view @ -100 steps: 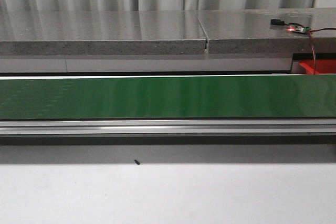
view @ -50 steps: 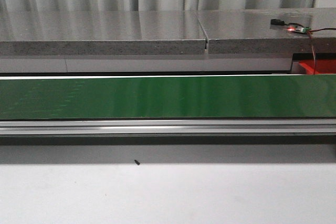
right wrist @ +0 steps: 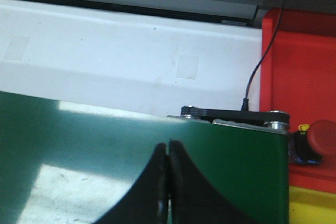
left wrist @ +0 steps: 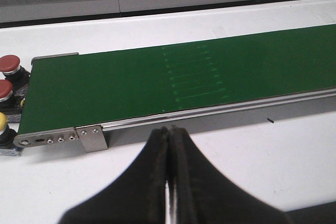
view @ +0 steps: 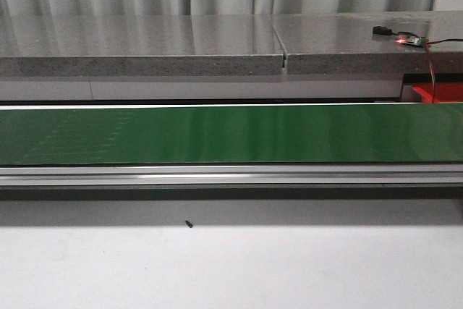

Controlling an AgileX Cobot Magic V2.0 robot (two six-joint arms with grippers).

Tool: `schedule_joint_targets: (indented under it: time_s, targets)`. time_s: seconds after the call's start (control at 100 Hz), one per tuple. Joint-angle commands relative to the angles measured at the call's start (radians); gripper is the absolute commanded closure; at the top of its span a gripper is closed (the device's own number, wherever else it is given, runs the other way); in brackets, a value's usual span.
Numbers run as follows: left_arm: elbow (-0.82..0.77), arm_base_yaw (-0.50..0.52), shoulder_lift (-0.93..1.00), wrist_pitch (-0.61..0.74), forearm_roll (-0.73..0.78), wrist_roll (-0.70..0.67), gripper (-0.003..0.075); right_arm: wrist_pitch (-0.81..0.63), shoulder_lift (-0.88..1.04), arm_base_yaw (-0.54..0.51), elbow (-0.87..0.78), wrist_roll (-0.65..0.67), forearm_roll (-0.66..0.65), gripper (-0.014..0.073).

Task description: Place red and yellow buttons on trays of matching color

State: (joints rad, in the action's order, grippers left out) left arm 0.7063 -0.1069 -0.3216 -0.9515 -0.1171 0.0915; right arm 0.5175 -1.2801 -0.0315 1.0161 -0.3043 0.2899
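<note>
Progress: we judge sorting already begun; no button on the green belt (view: 231, 134).
Left gripper (left wrist: 169, 171): fingers pressed together, holding nothing, above the white desk (left wrist: 252, 150).
Right gripper (right wrist: 168, 182): closed, empty, over the belt.
Buttons: two red buttons (left wrist: 9, 64), one yellow button (left wrist: 2, 124) at left edge of left wrist view; another red button (right wrist: 323, 136) at right edge of right wrist view.
Trays: red tray (right wrist: 296, 66), yellow tray (right wrist: 312, 205), right side of right wrist view.

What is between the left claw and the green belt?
Only bare white table, plus the belt's silver metal rail along its near edge. The left wrist view shows the shut left claw just short of the green belt.
</note>
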Motion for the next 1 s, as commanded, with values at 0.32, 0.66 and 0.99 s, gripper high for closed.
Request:
schedule_joint_targets:
  time_s: [0.32, 0.66, 0.99]
  targets:
    - [0.026, -0.009, -0.011, 0.068, -0.010, 0.002, 0.0739, -0.022, 0.235, 0.011, -0.191, 0.010, 0.001, 0.0659]
    - [0.026, -0.009, -0.011, 0.083, -0.012, 0.002, 0.0739, -0.018, 0.473, 0.011, -0.376, 0.010, 0.007, 0.0659]
    - [0.026, -0.009, -0.011, 0.115, -0.012, 0.002, 0.0739, 0.040, 0.674, 0.011, -0.439, 0.010, 0.020, 0.0659]
